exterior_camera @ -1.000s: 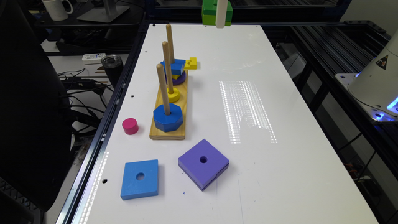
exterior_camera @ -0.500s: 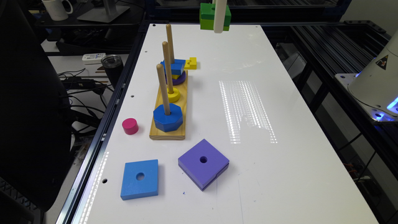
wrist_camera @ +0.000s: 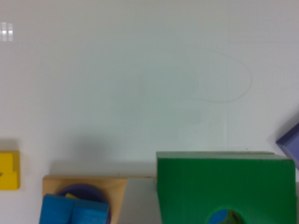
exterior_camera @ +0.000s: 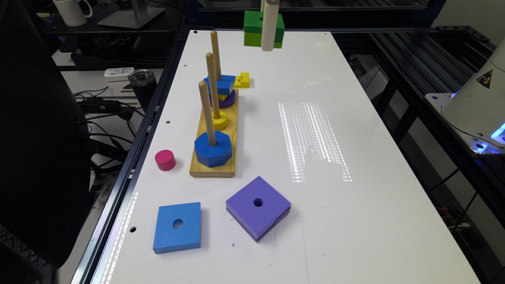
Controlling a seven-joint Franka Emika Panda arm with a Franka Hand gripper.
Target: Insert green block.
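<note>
While the green block (exterior_camera: 263,28) hangs in the air above the far end of the white bench (exterior_camera: 355,221), a white gripper (exterior_camera: 270,27) part crosses its front face. The fingers are holding the block. Nearer, a wooden peg base (exterior_camera: 215,167) carries three upright pegs with blue, yellow and purple pieces threaded on. A pink cylinder (exterior_camera: 165,159), blue square block (exterior_camera: 177,227) and purple square block (exterior_camera: 258,207) lie on the bench.

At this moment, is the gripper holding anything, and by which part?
Yes: the green block hangs in the air above the table, carried by the gripper, whose white finger crosses the block's near side. The fingers' exact contact cannot be told.
</note>
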